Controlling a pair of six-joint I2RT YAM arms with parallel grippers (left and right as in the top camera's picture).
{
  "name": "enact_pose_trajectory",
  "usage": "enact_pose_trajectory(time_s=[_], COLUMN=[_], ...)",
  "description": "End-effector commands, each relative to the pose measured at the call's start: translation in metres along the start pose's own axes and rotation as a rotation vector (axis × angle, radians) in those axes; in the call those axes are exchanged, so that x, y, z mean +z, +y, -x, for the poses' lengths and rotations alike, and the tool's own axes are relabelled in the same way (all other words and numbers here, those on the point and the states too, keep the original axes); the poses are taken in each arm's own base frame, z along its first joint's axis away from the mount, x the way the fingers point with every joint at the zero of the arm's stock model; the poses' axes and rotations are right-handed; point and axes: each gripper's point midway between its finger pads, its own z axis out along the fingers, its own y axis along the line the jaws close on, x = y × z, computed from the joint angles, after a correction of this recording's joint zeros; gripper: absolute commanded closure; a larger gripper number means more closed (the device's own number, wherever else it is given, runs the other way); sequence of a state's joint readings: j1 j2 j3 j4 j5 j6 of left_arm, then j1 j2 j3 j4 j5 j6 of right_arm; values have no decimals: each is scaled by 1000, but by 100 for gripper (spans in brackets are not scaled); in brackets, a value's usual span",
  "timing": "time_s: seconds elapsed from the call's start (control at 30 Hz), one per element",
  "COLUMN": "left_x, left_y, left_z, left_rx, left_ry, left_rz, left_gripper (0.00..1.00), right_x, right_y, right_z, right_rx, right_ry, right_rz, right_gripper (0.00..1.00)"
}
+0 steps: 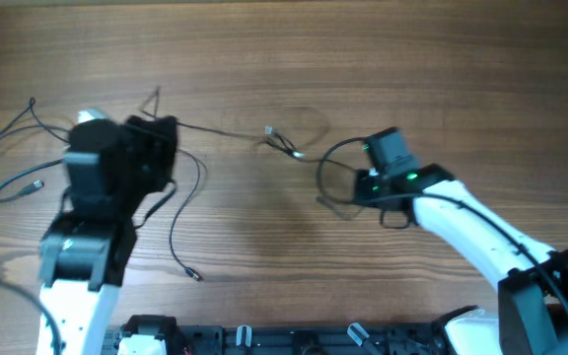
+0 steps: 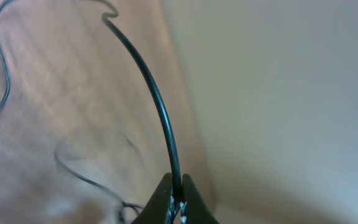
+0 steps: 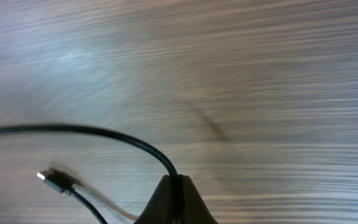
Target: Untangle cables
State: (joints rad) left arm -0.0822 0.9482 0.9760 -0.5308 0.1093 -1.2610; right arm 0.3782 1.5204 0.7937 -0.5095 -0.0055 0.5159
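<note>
Several thin black cables point(image 1: 180, 212) lie spread over the wooden table, with loops at the far left point(image 1: 8, 177) and small plug ends near the middle point(image 1: 272, 132). My left gripper point(image 1: 171, 126) is at the left; in the left wrist view it point(image 2: 178, 186) is shut on a cable point(image 2: 157, 102) that arcs up out of the jaws. To the right of centre, my right gripper point(image 1: 373, 148) is beside a cable loop point(image 1: 325, 176). In the right wrist view it point(image 3: 179, 182) is shut on a cable point(image 3: 104, 132) that runs off left. A plug point(image 3: 51, 177) lies lower left of it.
A black rail with fittings point(image 1: 245, 340) runs along the near edge of the table. The left wrist view shows the table's edge point(image 2: 188, 124) with a pale blurred surface beyond it. The wood grain is blurred in the right wrist view.
</note>
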Motion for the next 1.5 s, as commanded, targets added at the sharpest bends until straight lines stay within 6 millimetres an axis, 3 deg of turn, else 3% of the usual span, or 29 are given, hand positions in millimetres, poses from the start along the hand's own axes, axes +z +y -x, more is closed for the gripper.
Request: enact_pose_trajectory(time_s=[0.0,0.23,0.3,0.37,0.43,0.5,0.63,0.73,0.87,0.97,1.1,1.17,1.27,1.33,1.47], left_x=[-34,-51,-50,-49,-47,-43,-32,-23,-17,-16,-21,-23,-28,-28,-29], left_y=[-17,-18,-19,-21,-22,-23,-25,-35,-47,-56,-64,-65,-66,-67,-69], left_z=[40,61,59,55,53,46,28,13,0,-6,-14,-20,-29,-32,-41], left_rx=[-8,-30,-29,-25,-15,-5,14,85,133,150,192,232,273,280,293], left_ry=[-140,-220,-204,-178,-163,-122,0,108,204,250,298,329,376,387,408], left_rz=[-84,-107,-115,-125,-127,-129,-139,-190,-253,-296,-345,-365,-391,-396,-403], left_gripper=[96,96,96,96,96,96,96,96,96,96,96,96,96,96,96], right_x=[-3,-7,-9,-10,-10,-12,-30,-58,-81,-84,-72,-65,-73,-78,-87], right_y=[-40,-86,-101,-109,-106,-85,-23,27,73,102,125,129,146,158,181], right_z=[19,24,22,22,24,26,37,47,47,35,29,36,38,36,25], right_rx=[167,358,431,443,382,271,102,-54,-217,-322,-332,-158,-45,5,-54], right_ry=[-15,3,15,18,27,41,14,-47,-96,-97,-103,-77,-52,-30,-35], right_rz=[-19,-49,-68,-64,-16,112,466,750,925,954,866,803,847,879,925], right_gripper=[96,96,96,53,27,0,0,0,0,0,0,17,51,50,28])
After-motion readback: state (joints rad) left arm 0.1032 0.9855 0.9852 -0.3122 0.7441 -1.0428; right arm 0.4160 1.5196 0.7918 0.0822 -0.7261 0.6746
